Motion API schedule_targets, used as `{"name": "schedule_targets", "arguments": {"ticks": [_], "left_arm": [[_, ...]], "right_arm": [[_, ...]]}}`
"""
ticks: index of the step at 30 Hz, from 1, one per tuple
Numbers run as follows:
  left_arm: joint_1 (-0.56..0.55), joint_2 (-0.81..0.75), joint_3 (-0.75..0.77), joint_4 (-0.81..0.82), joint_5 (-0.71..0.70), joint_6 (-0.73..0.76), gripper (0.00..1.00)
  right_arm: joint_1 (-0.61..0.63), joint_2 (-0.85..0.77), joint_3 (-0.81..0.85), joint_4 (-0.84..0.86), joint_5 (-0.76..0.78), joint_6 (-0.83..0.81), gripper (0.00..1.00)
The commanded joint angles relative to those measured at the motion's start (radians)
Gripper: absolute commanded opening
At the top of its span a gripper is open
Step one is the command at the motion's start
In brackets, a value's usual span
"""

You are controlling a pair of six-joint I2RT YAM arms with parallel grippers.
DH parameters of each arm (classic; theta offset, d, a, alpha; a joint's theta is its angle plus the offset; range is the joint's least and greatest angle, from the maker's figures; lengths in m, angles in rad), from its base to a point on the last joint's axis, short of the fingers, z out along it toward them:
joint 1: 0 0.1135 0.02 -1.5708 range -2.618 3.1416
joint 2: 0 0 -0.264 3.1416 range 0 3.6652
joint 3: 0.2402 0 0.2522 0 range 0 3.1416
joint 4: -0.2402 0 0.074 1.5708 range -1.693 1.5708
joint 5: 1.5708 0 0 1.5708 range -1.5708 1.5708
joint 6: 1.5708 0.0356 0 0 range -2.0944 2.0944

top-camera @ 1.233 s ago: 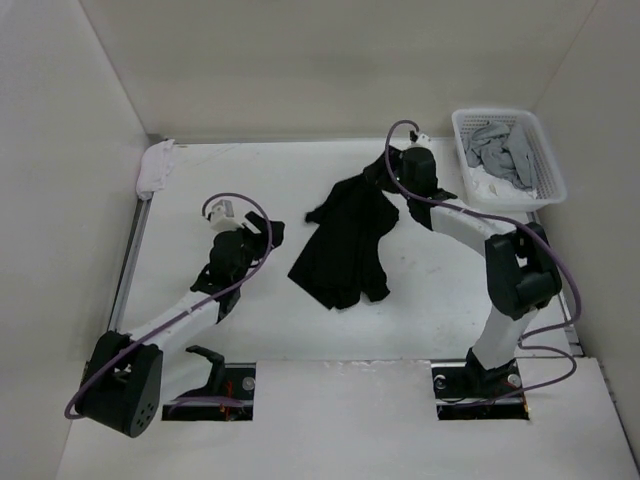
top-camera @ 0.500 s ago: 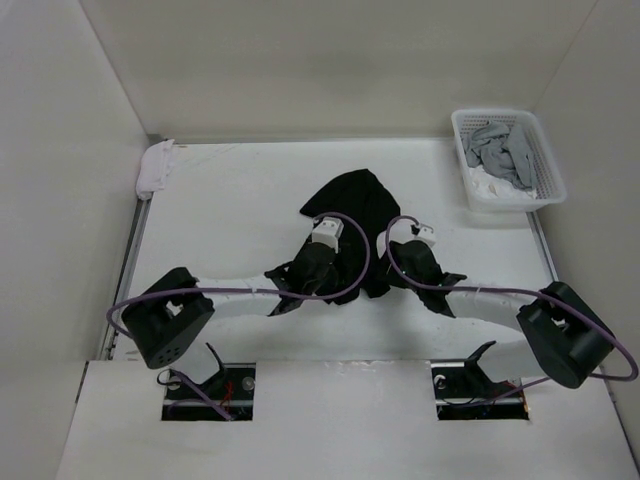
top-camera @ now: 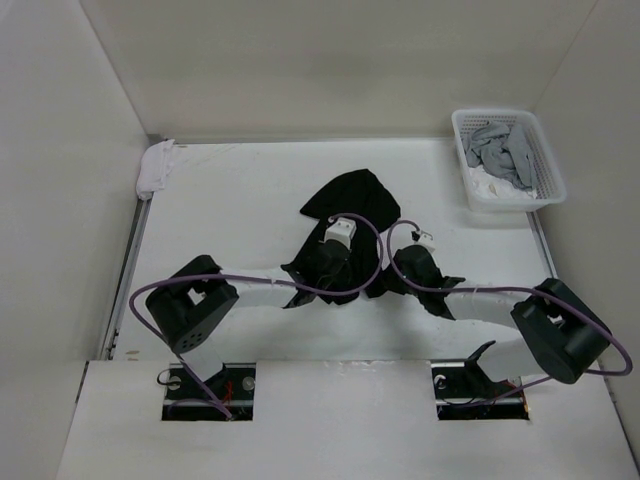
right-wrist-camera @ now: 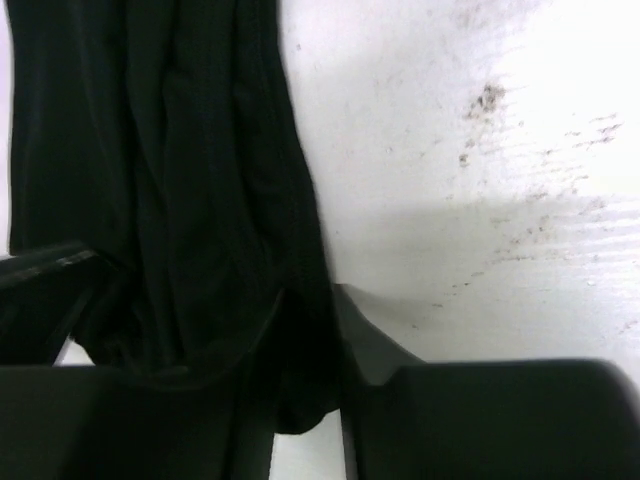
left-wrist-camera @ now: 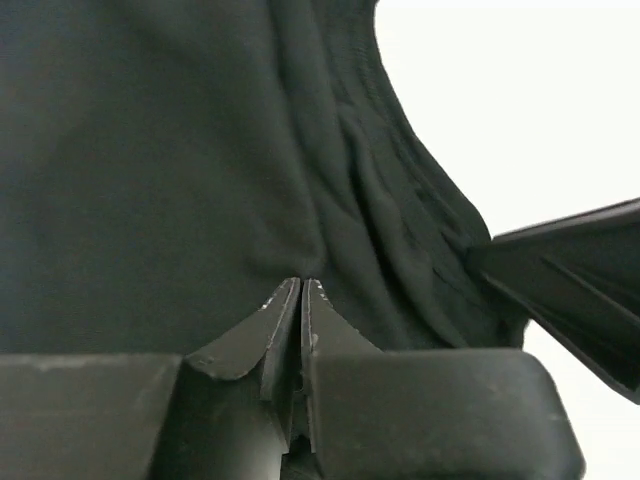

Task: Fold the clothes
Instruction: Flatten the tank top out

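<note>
The clothes (top-camera: 350, 198) are one black garment lying bunched at the table's middle. Both grippers sit low at its near edge, close together. My left gripper (top-camera: 331, 262) is shut, and in the left wrist view its tips (left-wrist-camera: 301, 286) meet on the black fabric (left-wrist-camera: 150, 150), with creases running into them. My right gripper (top-camera: 402, 268) stands just right of it. In the right wrist view its fingers (right-wrist-camera: 372, 345) stand apart, with the hem of the clothes (right-wrist-camera: 200, 200) lying in the gap of this gripper (right-wrist-camera: 305, 330). The dark fabric hides its left finger.
A white basket (top-camera: 549, 150) with grey and white garments stands at the back right corner. A small white cloth (top-camera: 157, 166) lies at the back left by the side rail. White walls close in the table on three sides.
The garment, hanging from the right gripper over a second ago, now lies on the table. Both arms swung in to its near edge. The left gripper has shut there.
</note>
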State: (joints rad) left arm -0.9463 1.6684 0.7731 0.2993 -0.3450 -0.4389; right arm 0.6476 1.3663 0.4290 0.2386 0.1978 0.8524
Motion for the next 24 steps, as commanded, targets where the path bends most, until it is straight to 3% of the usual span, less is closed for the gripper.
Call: {"name": "schedule_targets", "arguments": {"ticks": [1, 6, 8, 16, 19, 24], "left_arm": [[0.053, -0.120, -0.003, -0.003, -0.046, -0.021, 0.01], [0.256, -0.330, -0.109, -0.012, 0.023, -0.098, 0.00], [0.389, -0.419, -0.167, -0.017, 0.055, -0.177, 0.00], [0.740, -0.519, -0.256, -0.002, 0.175, -0.374, 0.01], [0.775, -0.542, -0.245, 0.012, 0.251, -0.392, 0.00], [0.687, -0.651, -0.181, 0.001, 0.274, -0.377, 0.00]], "right_arm": [[-0.013, 0.036, 0.030, 0.071, -0.055, 0.014, 0.16], [-0.075, 0.028, 0.112, 0.091, -0.046, -0.018, 0.06], [-0.104, 0.030, 0.154, 0.093, -0.043, -0.021, 0.05], [-0.251, 0.192, 0.460, 0.067, -0.037, -0.065, 0.02], [-0.285, 0.156, 0.540, 0.031, -0.047, -0.072, 0.02], [-0.240, -0.037, 0.574, 0.007, -0.032, -0.168, 0.02]]}}
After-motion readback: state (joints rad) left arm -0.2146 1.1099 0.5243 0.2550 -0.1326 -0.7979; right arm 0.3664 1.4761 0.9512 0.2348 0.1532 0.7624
